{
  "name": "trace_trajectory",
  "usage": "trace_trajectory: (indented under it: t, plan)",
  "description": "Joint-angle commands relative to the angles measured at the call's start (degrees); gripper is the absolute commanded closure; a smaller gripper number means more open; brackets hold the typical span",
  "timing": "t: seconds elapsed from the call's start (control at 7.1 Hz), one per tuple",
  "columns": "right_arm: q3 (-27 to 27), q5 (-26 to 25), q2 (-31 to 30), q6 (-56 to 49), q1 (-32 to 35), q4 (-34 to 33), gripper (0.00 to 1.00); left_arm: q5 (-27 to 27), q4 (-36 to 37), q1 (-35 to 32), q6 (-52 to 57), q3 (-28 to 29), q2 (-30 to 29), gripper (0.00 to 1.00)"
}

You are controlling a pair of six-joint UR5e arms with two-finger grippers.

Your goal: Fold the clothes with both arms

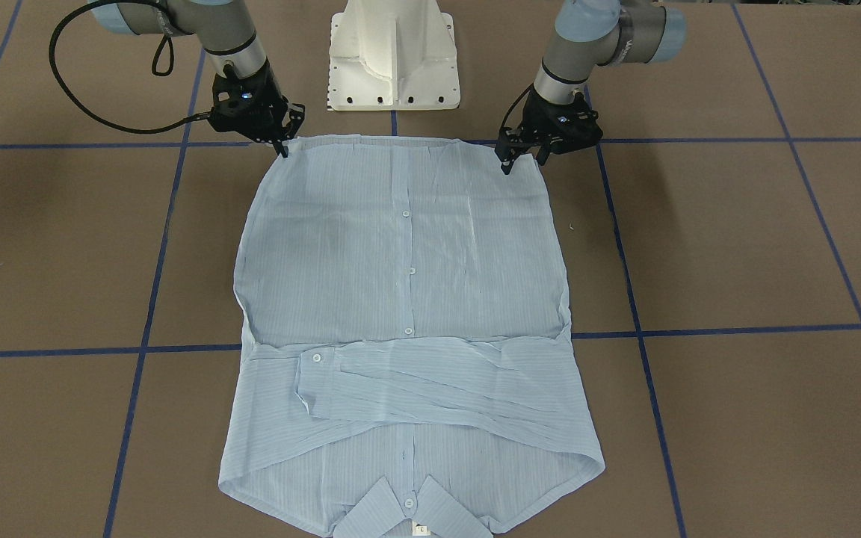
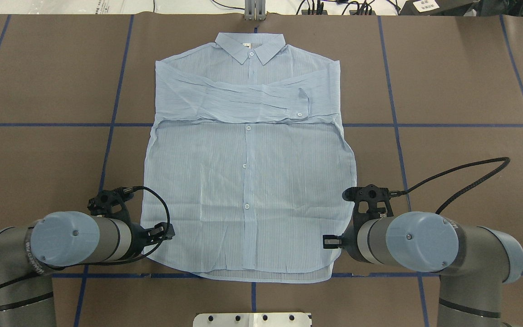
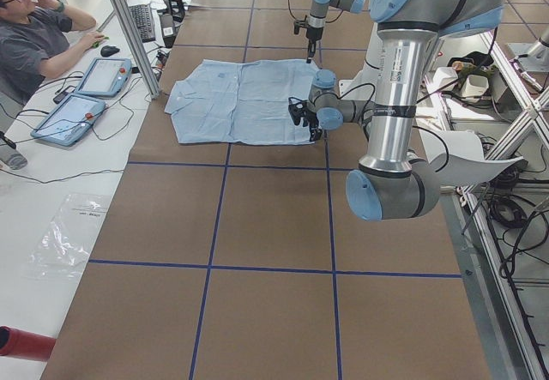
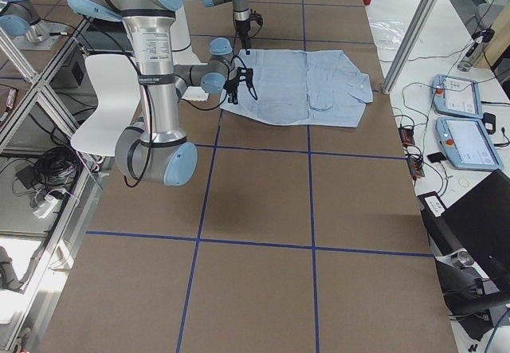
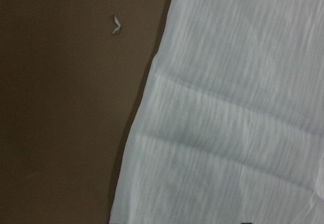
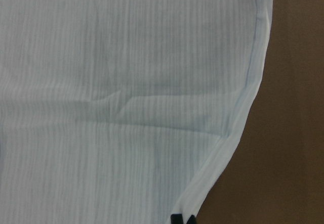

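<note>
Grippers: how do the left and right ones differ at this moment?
The left gripper has fingers spread across a hem corner of the shirt; the right gripper looks pinched shut on the other corner. The left cable loops tightly near its gripper; the right cable arcs wide over the table. Both grippers are black, point downward and sit at the hem nearest the robot.

Bright even light, soft shadows on the table, exterior views sharp, wrist views of the shirt dim, blurred.
</note>
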Motion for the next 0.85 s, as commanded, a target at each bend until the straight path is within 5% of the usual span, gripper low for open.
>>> trace_trajectory:
  t: [0.0,0.7]
  plan:
    - [-0.1,-0.1,0.0,0.0,0.0,0.0,1.00,0.0,1.1,0.7,0.1,0.9,-0.1,0.22]
    - [-0.1,-0.2,0.1,0.0,0.3,0.0,1.00,0.0,1.2,0.9,0.6,1.0,0.0,0.37]
